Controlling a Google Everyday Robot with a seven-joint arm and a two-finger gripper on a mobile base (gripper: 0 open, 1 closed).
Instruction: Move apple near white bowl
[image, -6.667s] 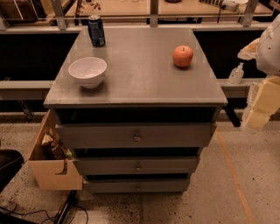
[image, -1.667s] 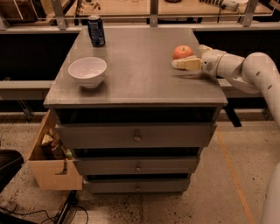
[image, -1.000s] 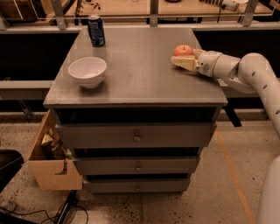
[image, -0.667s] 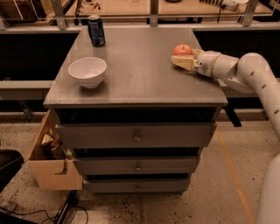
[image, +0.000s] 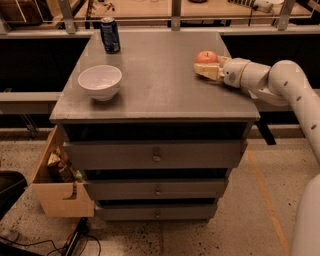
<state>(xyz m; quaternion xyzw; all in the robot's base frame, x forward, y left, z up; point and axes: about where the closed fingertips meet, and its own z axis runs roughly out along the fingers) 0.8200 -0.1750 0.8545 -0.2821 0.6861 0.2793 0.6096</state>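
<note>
One grey cabinet (image: 160, 85) with three drawers (image: 156, 155) stands here, and one white arm (image: 295, 85) reaches in over its right edge. On top sit one white bowl (image: 100, 81) front left, one blue can (image: 110, 35) back left, and one apple (image: 206, 56) back right (well apart from the bowl). The gripper (image: 209, 70) sits against the apple's near side; it grips the apple.

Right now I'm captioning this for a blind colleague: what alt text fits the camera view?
The robot's tool reaches in from the right to the apple at the right back of a grey cabinet top. A white bowl sits near its left front edge, a dark blue can at the back left.
</note>
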